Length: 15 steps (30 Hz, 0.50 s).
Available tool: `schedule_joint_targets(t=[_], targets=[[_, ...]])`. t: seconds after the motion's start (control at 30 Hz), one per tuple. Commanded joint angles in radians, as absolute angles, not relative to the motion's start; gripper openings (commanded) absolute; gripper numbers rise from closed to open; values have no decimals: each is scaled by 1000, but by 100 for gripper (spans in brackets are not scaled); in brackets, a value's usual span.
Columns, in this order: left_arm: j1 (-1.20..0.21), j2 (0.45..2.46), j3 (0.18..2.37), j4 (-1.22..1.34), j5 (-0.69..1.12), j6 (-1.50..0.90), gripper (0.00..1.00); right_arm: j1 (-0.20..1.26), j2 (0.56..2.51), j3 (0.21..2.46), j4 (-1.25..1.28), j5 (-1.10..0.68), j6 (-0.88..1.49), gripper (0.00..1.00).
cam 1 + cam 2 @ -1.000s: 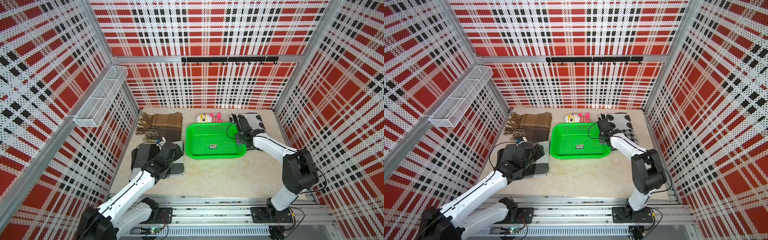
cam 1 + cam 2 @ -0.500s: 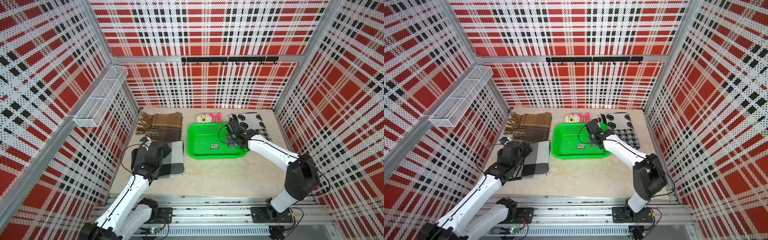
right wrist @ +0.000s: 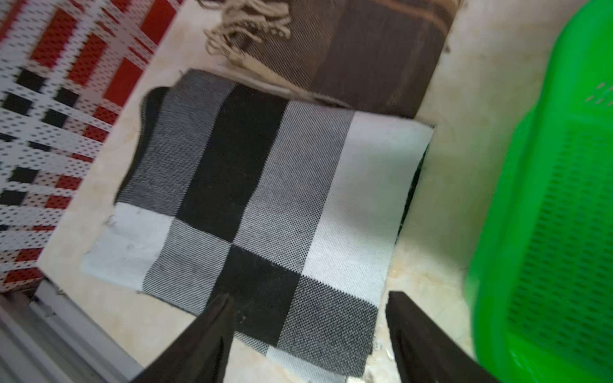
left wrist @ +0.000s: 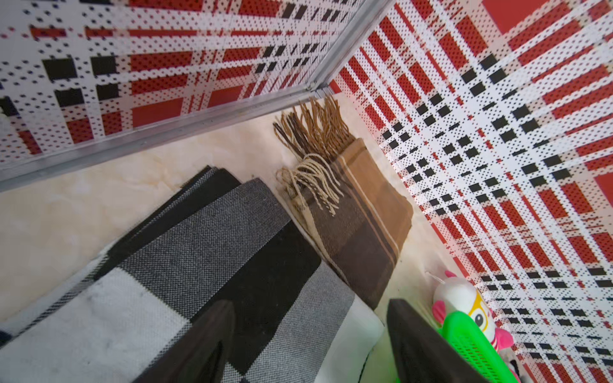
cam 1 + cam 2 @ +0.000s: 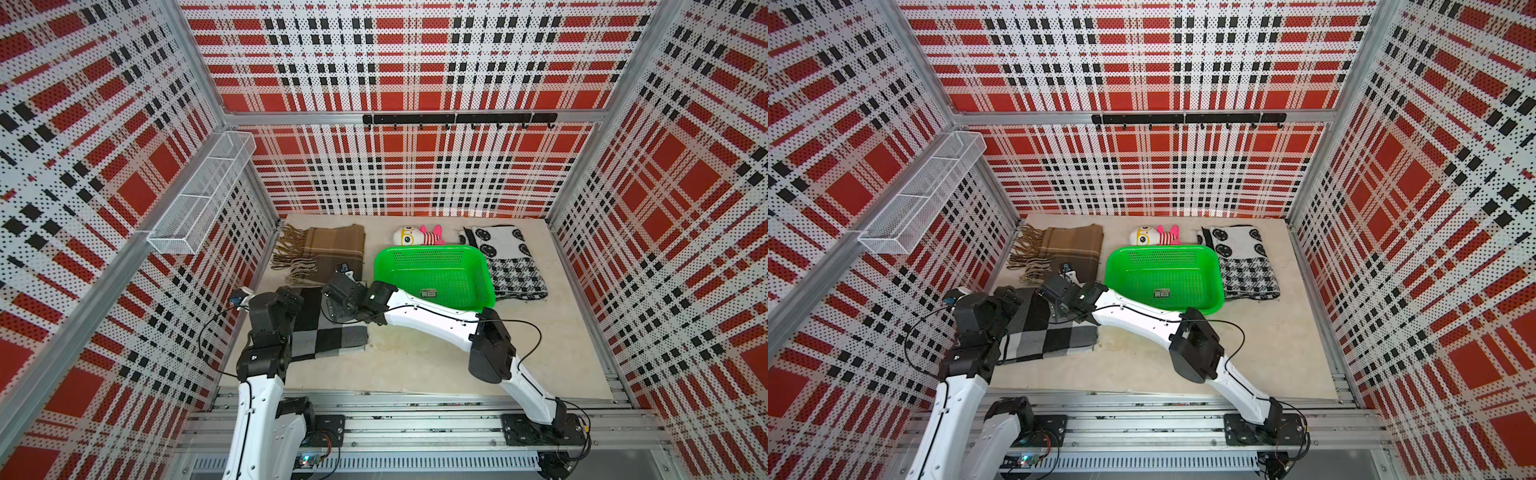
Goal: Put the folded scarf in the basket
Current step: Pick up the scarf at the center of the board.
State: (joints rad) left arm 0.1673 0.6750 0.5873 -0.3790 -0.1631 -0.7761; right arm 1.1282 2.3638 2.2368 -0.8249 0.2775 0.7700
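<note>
Left claw (image 4: pixel 310 303) spread wide, nothing pinched, poised over the folded checked scarf (image 5: pixel 328 336). My right claw (image 3: pixel 308 295) is spread too, well above the same scarf on its basket side, not touching it. Scarf lies flat on the table (image 5: pixel 415 361) near the left edge, outside the green basket (image 5: pixel 436 266) and just beside it. Basket sits mid-table, label sticker (image 5: pixel 429 293) inside. Brown fringed scarf (image 5: pixel 332 245) in far left corner, touching the checked one. Plush toy (image 5: pixel 415 236) at far edge behind basket. Black-white patterned scarf (image 5: pixel 511 266) far right, just beside basket.
</note>
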Motion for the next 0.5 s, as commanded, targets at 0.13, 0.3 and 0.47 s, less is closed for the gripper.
schedule_joint_targets(t=[0.13, 0.3, 0.47], targets=[[175, 644, 583, -404, -140, -763, 80, 1084, 2466, 2282, -848, 177, 959, 81], [175, 634, 591, -406, -144, -749, 80, 1080, 2518, 2291, -843, 163, 1002, 83], [175, 632, 591, -404, -137, -746, 79, 1079, 2543, 2290, -856, 175, 1033, 83]])
